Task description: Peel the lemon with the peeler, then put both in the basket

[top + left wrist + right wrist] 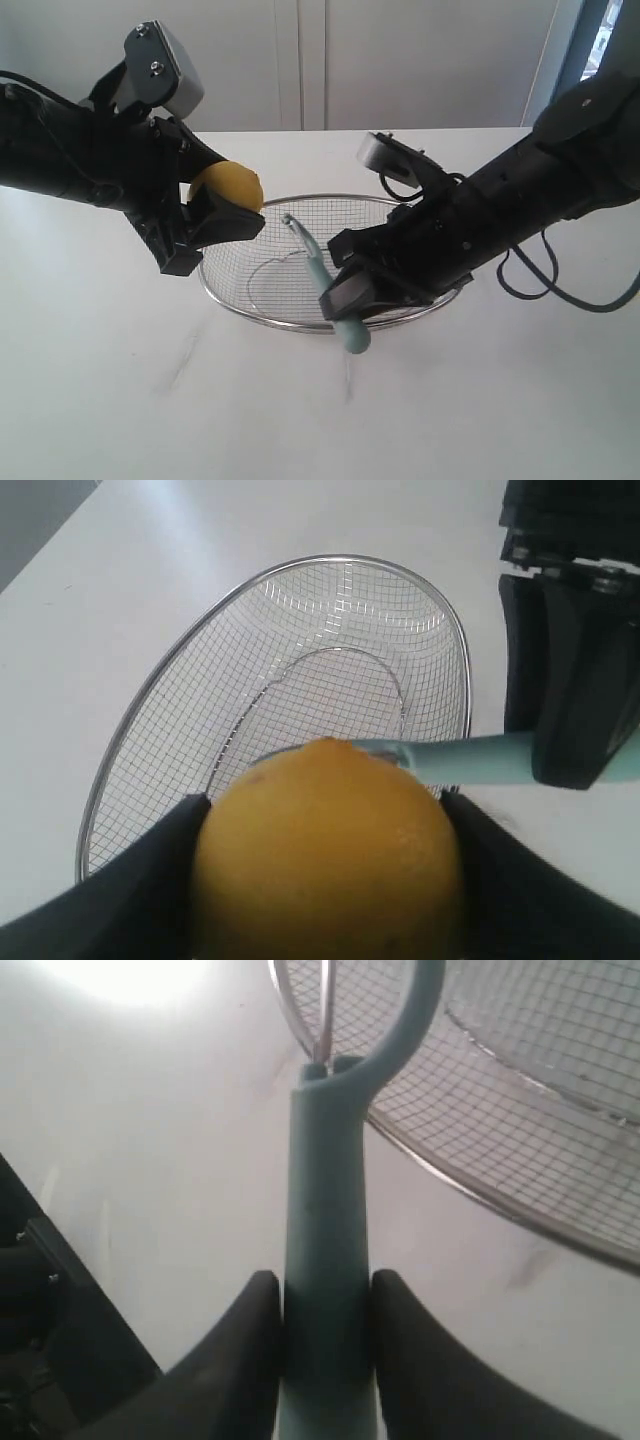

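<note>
White tabletop, pale wall behind. Left gripper (222, 208) clamps the small bright-yellow lemon (235, 185) over the wide silver wire-mesh basket (280, 324). Lemon looks firm, waxy, likely slippery, so hold the belly. Right gripper (345, 290) pinches the slim, rigid teal-handled peeler (312, 258) by its handle. Both grippers, 2 of 2, are loaded.

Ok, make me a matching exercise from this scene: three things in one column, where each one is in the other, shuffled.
Things
1. lemon
2. peeler
3. basket

Places
A. standing on the white table
B. gripped by its handle in the jaws of the right gripper, head over the mesh
C. gripped in the jaws of the left gripper, up off the table

Pairs: 1-C, 2-B, 3-A
</note>
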You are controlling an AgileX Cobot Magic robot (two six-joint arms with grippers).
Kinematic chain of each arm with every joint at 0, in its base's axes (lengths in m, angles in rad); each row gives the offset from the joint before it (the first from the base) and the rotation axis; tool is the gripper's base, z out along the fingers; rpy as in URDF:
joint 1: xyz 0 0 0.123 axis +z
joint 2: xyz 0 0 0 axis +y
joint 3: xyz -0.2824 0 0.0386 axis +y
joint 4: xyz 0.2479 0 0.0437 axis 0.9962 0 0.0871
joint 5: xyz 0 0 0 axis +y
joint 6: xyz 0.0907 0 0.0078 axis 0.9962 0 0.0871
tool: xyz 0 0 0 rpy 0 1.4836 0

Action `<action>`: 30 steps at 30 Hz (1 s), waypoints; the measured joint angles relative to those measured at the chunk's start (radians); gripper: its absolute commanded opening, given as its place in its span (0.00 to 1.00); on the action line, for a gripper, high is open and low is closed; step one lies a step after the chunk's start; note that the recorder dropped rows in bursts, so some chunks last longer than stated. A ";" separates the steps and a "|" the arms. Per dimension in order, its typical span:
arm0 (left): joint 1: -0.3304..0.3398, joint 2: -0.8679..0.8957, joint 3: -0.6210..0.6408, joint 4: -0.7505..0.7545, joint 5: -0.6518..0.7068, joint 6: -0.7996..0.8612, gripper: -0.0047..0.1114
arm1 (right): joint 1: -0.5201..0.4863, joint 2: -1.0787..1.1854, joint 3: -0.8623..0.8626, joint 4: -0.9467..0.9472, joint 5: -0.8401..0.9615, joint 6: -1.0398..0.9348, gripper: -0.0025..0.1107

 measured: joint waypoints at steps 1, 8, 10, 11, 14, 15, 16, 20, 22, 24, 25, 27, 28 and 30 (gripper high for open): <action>0.000 0.000 0.000 0.000 0.000 0.000 0.04 | 0.012 0.000 -0.004 0.004 0.002 -0.002 0.02; 0.000 0.000 0.000 0.000 0.000 0.000 0.04 | 0.062 0.000 -0.012 0.051 -0.001 -0.006 0.02; 0.000 0.000 0.000 0.000 0.000 0.000 0.04 | 0.064 0.000 -0.012 0.059 -0.002 -0.006 0.02; 0.000 0.000 0.000 0.000 0.000 0.000 0.04 | 0.064 0.000 -0.012 0.061 -0.002 -0.006 0.02; 0.000 0.000 0.000 0.000 0.000 0.000 0.04 | 0.064 -0.006 -0.012 0.068 -0.005 -0.004 0.02; 0.000 0.000 0.000 0.000 0.000 0.000 0.04 | 0.064 -0.011 -0.012 0.071 -0.005 -0.004 0.02; 0.000 0.000 0.000 0.000 0.000 0.000 0.04 | 0.064 -0.013 -0.012 0.071 -0.005 -0.004 0.02; 0.000 0.000 0.000 0.000 0.000 0.000 0.04 | 0.064 -0.033 -0.012 0.073 -0.005 -0.004 0.02; 0.000 0.000 0.000 0.000 0.000 0.000 0.04 | 0.064 -0.040 -0.014 0.073 -0.005 -0.004 0.02; 0.000 0.000 0.000 0.000 0.000 0.000 0.04 | 0.064 -0.044 -0.017 0.073 -0.007 -0.004 0.02; 0.000 0.000 0.000 0.000 0.000 0.000 0.04 | 0.064 -0.046 -0.017 0.073 -0.007 -0.004 0.02; 0.000 0.000 0.000 0.000 0.000 0.000 0.04 | 0.064 -0.049 -0.017 0.073 -0.007 -0.004 0.02; 0.000 0.000 0.000 0.000 0.000 0.000 0.04 | 0.064 -0.051 -0.017 0.073 -0.007 -0.004 0.02; 0.000 0.000 0.000 0.000 0.000 0.000 0.04 | 0.064 -0.057 -0.017 0.073 -0.007 -0.004 0.02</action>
